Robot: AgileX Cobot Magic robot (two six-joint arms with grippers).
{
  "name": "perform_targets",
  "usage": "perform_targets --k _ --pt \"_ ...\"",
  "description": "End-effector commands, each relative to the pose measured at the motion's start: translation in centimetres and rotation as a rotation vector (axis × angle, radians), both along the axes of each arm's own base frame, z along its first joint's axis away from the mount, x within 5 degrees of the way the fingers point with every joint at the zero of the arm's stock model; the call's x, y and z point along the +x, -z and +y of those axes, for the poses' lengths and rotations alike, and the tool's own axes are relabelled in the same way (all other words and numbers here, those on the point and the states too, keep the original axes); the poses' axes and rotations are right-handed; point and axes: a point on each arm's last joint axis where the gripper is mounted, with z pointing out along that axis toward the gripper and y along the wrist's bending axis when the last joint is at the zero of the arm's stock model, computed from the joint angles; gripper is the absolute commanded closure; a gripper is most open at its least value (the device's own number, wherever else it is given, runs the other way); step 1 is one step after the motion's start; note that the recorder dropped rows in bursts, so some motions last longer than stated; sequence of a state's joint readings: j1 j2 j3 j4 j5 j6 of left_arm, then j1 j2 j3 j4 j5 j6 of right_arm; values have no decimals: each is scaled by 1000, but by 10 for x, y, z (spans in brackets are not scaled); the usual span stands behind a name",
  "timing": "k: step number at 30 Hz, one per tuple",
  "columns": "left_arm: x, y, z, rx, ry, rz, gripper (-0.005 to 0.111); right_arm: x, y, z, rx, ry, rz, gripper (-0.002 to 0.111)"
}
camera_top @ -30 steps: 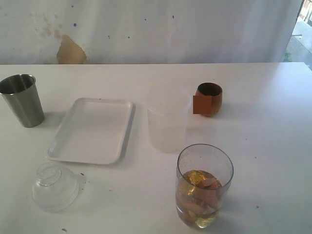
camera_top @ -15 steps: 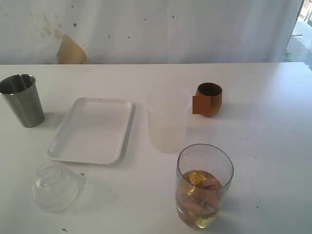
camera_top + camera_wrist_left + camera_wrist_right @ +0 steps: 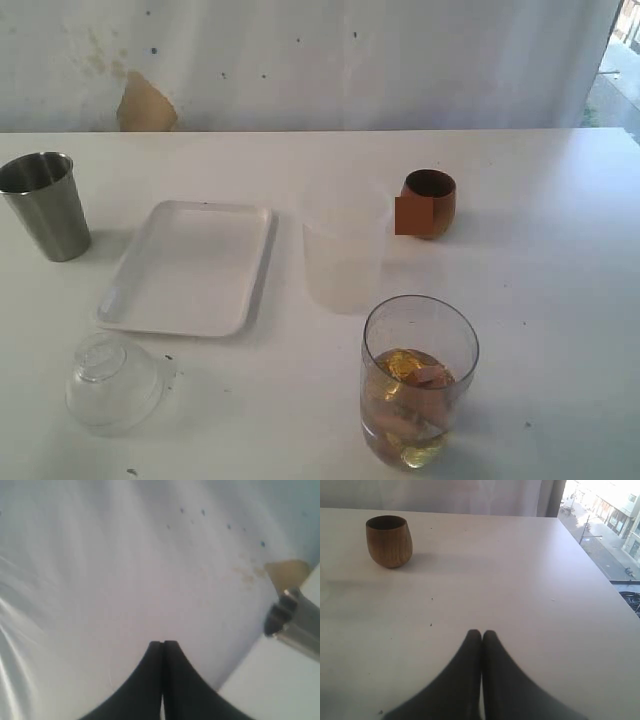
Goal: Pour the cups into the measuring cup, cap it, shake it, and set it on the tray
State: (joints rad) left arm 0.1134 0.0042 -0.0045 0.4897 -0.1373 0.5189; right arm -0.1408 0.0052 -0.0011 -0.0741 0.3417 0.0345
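Your left gripper [image 3: 162, 645] has its jaws pressed together and holds nothing. The steel tumbler [image 3: 45, 205] stands upright at the far left of the table [image 3: 560, 250]. Part the jaws before you come in, and take the tumbler around its middle, since the taper may let a low grip slide. Right of it lies the tray [image 3: 175, 325], bare, and nearer than the tray rests the clear domed lid [image 3: 113, 380]; leave both for later. Pass over the frosted cup [image 3: 345, 255] in the middle, which is no part of the job. The measuring cup [image 3: 420, 380] stands at the near right, upright and uncapped, with gold and pinkish pieces in its bottom. Pour slowly over its centre; a knock on the rim could tip it. The wooden cup [image 3: 430, 203] sits at the far right, apart from it, and your right gripper [image 3: 481, 635], also closed and empty, faces that cup from well away
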Motion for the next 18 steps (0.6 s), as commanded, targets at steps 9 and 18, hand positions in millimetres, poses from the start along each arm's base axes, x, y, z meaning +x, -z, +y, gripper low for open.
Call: perform_targets --k 9,18 --pt "-7 -19 -8 -1339 528 -190 107 0 0 0 0 1 -8 108" --pt "-9 -25 -24 -1336 660 -48 107 0 0 0 0 1 -8 108"
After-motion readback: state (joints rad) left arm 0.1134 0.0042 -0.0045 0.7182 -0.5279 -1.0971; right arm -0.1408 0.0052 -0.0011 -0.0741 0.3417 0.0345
